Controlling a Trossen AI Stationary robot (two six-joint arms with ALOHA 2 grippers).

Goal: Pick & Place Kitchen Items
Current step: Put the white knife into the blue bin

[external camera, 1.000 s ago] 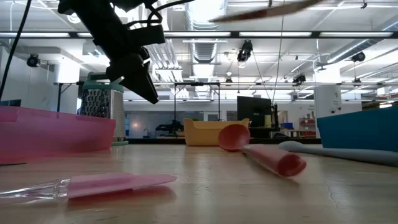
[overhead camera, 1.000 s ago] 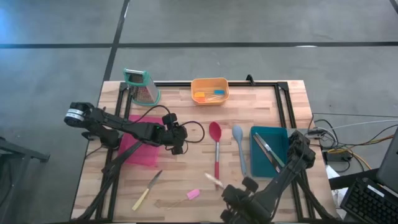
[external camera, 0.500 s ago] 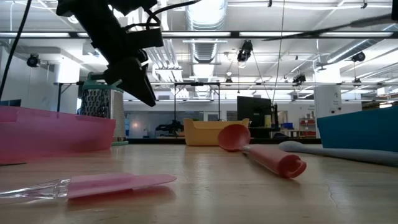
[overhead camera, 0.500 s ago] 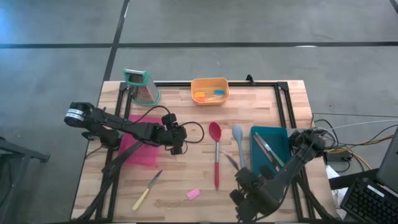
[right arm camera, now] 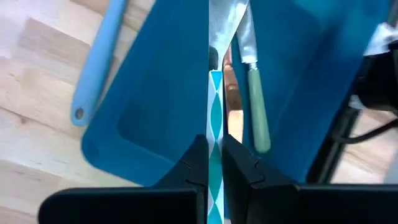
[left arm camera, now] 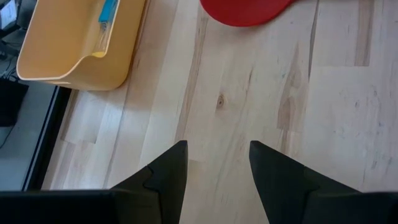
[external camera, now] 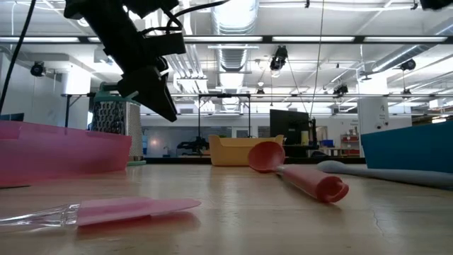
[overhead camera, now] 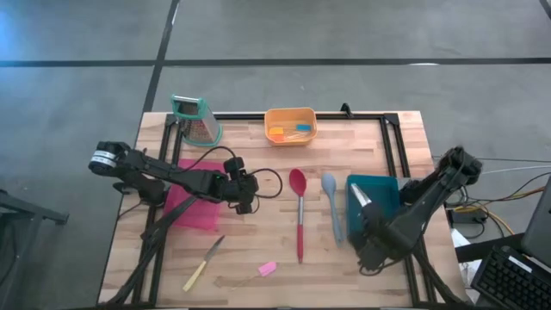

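Note:
My right gripper (overhead camera: 365,224) is over the near part of the teal tray (overhead camera: 389,191), shut on a knife with a teal-and-white patterned handle (right arm camera: 215,118). A green-handled knife (right arm camera: 256,112) and a copper piece (right arm camera: 230,93) lie in the tray. My left gripper (overhead camera: 244,193) is open and empty above the table, between the pink tray (overhead camera: 193,205) and the red spoon (overhead camera: 299,215). The pale-blue spoon (overhead camera: 330,207) lies beside the red one. A yellow-handled knife (overhead camera: 203,263) and a small pink tool (overhead camera: 265,269) lie near the front edge. My right gripper pinches the knife's patterned handle (right arm camera: 215,134) between its two fingers (right arm camera: 196,163). The knife runs on ahead along the fingers, its silver blade (right arm camera: 225,18) pointing toward the tray's far end. It is lifted clear above the teal tray.
The orange tub (overhead camera: 290,125) with small blue and yellow tools and the green-topped grater (overhead camera: 196,119) stand at the far edge. A black frame (overhead camera: 392,129) runs along the table's far and side edges. Bare wood lies between the spoons and the pink tray.
My right gripper has carried the knife from near the table's front edge toward the right and far side, ending over the teal tray. The knife has stayed lifted in the hold.

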